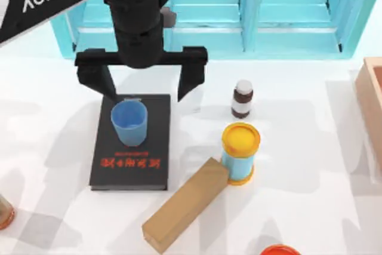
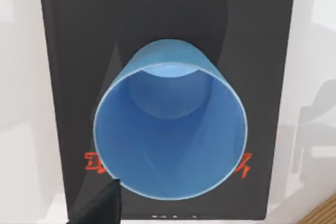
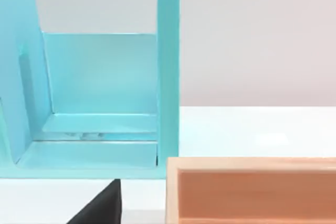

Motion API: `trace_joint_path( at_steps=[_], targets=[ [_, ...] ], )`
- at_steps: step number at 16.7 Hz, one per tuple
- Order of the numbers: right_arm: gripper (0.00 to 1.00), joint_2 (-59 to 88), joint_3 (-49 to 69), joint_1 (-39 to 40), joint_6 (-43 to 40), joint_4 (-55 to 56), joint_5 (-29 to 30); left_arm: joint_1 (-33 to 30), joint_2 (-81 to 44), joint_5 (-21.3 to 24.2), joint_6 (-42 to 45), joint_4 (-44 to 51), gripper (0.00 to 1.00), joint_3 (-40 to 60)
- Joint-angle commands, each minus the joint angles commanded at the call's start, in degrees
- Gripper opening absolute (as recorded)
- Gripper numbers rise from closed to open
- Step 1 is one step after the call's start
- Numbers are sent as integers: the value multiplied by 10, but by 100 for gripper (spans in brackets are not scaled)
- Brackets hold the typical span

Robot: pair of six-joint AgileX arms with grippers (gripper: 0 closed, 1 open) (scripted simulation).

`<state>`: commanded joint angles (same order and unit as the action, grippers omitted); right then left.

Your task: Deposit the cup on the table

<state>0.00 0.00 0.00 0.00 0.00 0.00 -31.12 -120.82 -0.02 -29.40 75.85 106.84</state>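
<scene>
the cup (image 1: 129,122) stood upright on the black book (image 1: 132,165), mouth up, on the book's far half, above the red lettering — not yet on the bare desk (image 1: 298,141). the left claw (image 1: 143,91) hung over the book's far edge with its fingers spread wide, one tip near the cup's left rim and the other out past the book's right edge, so the cup sat just toward the near side of the claw's centre and a bit to its left. cup's long axis was vertical, claw pointing down along it; the left wrist view looked straight into the open cup (image 2: 169,129) with one dark fingertip (image 2: 102,205) beside the rim, not touching as far as i could tell. left arm was clearly the nearer one — right claw state cannot tell, parked off by the teal shelf (image 3: 100,98) and wooden tray (image 3: 252,187) at the desk's right. open desk lay left of the book; the canister (image 1: 240,150) and wood block (image 1: 185,204) crowded the right.
</scene>
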Motion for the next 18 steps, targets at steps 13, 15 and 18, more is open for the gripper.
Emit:
trace_joint_path(
  at_steps=[13,15,18],
  targets=[
    [100,0,0,0,0,0,0,8,-20,0,8,-151,77,-132],
    [100,0,0,0,0,0,0,8,-20,0,8,-151,62,-132],
    [100,0,0,0,0,0,0,8,-20,0,8,-151,40,-132]
  ],
)
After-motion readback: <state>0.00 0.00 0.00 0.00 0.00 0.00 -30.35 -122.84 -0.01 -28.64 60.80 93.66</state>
